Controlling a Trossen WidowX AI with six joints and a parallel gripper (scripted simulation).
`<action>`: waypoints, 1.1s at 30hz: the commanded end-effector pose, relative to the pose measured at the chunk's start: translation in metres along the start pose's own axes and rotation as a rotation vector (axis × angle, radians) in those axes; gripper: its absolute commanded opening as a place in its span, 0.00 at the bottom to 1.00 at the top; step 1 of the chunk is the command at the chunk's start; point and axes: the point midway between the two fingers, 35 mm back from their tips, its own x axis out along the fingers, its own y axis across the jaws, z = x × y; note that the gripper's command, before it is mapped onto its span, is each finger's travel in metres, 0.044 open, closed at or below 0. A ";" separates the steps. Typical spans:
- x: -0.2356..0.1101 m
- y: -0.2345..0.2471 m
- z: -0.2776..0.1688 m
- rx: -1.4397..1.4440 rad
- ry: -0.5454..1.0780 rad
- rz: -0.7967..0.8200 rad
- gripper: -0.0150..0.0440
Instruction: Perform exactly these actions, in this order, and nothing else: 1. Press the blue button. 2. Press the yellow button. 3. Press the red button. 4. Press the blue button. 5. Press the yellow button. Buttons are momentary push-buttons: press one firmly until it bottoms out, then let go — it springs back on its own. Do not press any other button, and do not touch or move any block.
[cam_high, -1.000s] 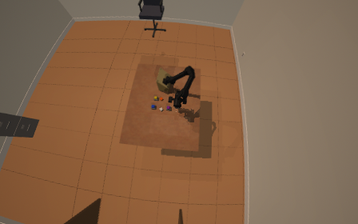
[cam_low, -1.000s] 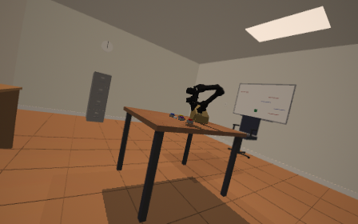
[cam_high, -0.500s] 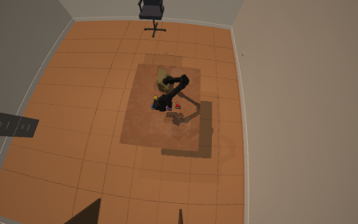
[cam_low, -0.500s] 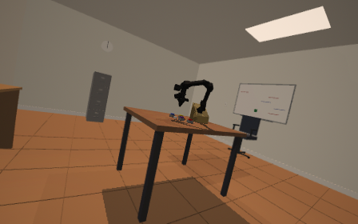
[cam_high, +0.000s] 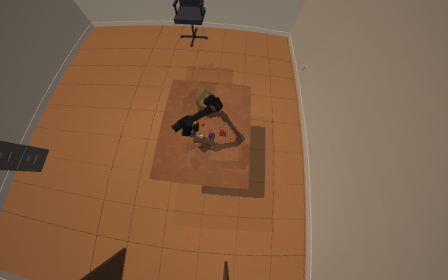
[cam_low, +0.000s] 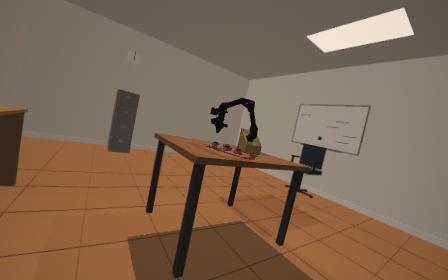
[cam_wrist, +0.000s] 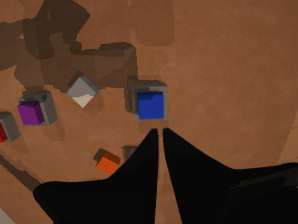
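Note:
In the wrist view the blue button (cam_wrist: 150, 104) sits in its grey housing just beyond my gripper's (cam_wrist: 160, 132) fingertips. The fingers are shut, with nothing between them. The purple button (cam_wrist: 31, 112) and the red button (cam_wrist: 3, 131) lie to the left; the red one is cut off by the frame edge. The yellow button is hidden in the wrist view. In the top view the gripper (cam_high: 179, 127) hovers by the blue button (cam_high: 192, 133), with the yellow button (cam_high: 195, 122), purple button (cam_high: 211, 134) and red button (cam_high: 222, 132) nearby. In the exterior view the gripper (cam_low: 218, 128) hangs well above the table.
A white block (cam_wrist: 83, 91) (cam_high: 201, 135) lies between the blue and purple buttons. An orange block (cam_wrist: 108, 161) (cam_high: 202, 123) lies close to my left finger. The arm's tan base (cam_low: 249, 142) stands on the wooden table (cam_low: 185, 147). An office chair (cam_high: 190, 15) stands far off.

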 end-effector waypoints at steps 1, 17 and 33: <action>0.049 0.003 -0.006 0.005 0.026 0.024 0.29; 0.067 0.003 -0.007 0.004 0.025 0.024 0.29; 0.086 0.004 -0.008 0.004 0.025 0.026 0.29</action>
